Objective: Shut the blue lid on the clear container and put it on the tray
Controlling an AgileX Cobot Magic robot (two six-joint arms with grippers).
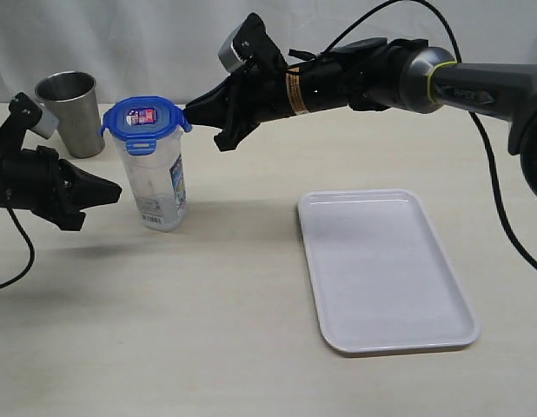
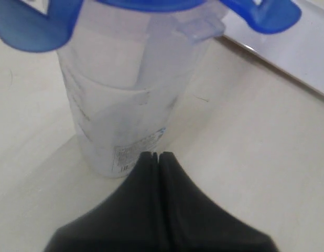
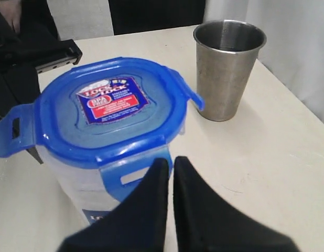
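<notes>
Right hand [image 3: 169,161] beside blue lid [image 3: 112,113], tabs [image 3: 10,137] flared.

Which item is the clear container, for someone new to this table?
On the pale table, look left of the white tray. Of two vessels there, the clear container is nearer the camera. Unlike the grey steel cup behind, it is translucent, labelled, and wears a blue lid.

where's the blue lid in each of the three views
Exterior view: blue lid upper left, on the clear container.
Left wrist view: lid tabs only, beyond the left pincer.
Right wrist view: lid top, beyond right pincer, beside steel cup.
Shared landmark: the clear container.
</notes>
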